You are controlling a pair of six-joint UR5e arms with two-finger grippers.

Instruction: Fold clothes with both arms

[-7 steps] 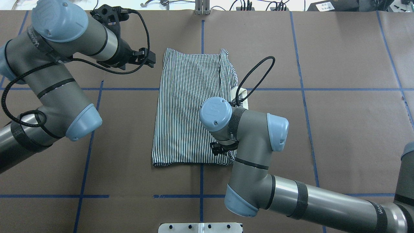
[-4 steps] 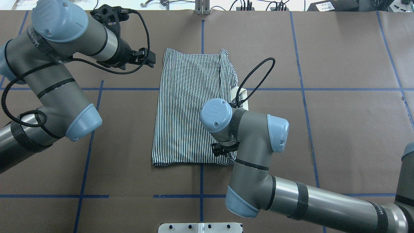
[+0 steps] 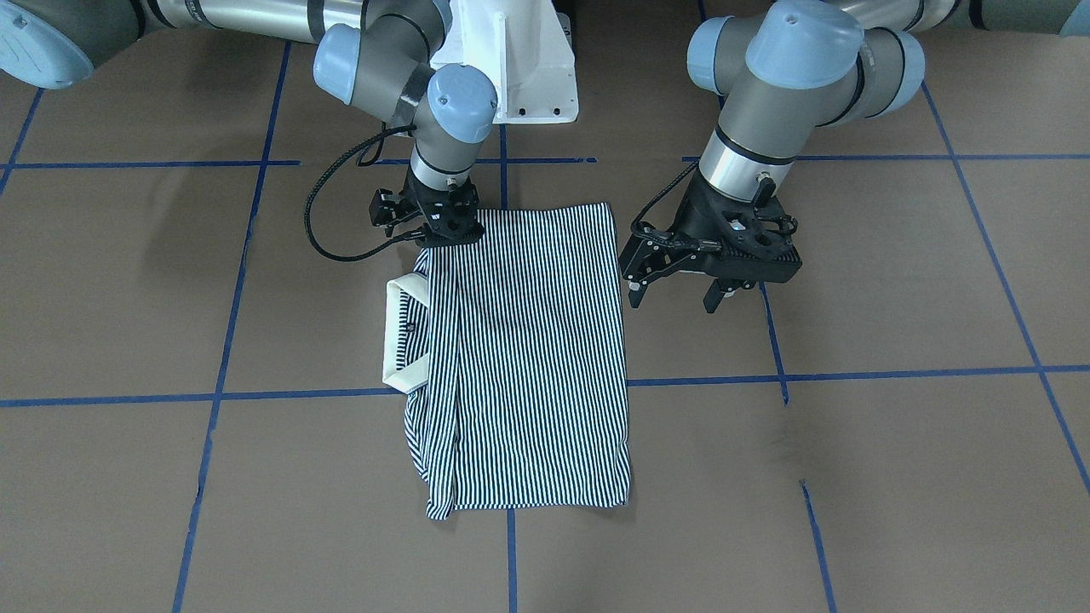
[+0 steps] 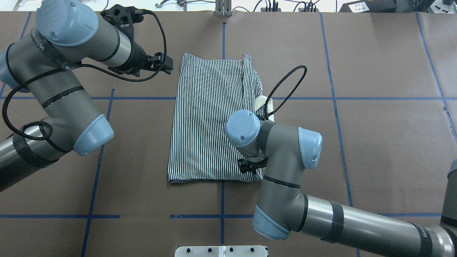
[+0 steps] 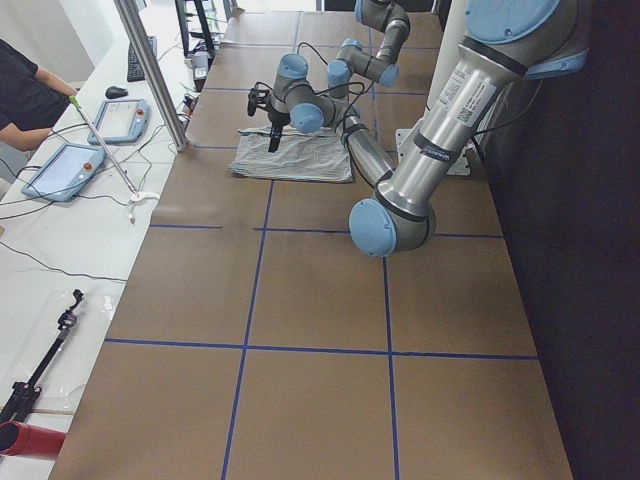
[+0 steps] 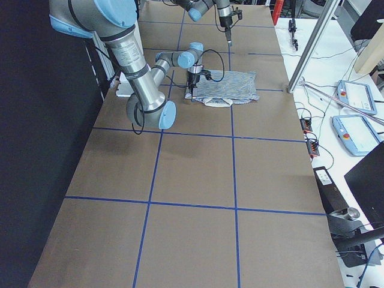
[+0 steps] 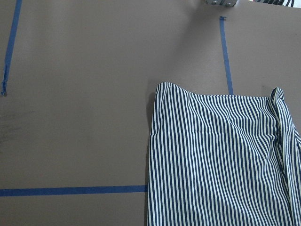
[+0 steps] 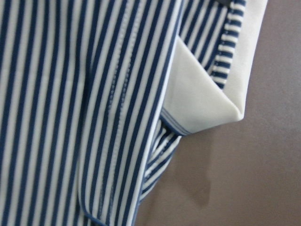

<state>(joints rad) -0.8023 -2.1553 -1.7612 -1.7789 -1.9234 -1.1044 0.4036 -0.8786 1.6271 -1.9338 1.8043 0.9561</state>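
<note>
One striped polo shirt (image 4: pixel 210 117) lies in the middle of the brown table (image 4: pixel 375 142), folded into a long rectangle with its stripes running away from the robot. Its plain white collar (image 3: pixel 398 336) sticks out from the long edge on the robot's right side, where the fabric is a little bunched. Blue tape lines (image 4: pixel 357 98) cross the table, and one of them passes under the shirt. The left gripper (image 3: pixel 673 298) hangs above the bare table just beside the shirt's long edge on the robot's left, toward the far corner. Its two fingers (image 3: pixel 633 291) are spread well apart, hold nothing and do not touch the cloth. The right gripper (image 3: pixel 444 240) points straight down on the shirt's near corner on the robot's right, close to the collar. Its tips are at the fabric, but I cannot tell if they are closed on it. The right wrist camera shows stripes and the collar, very near, and some bare table.
</note>
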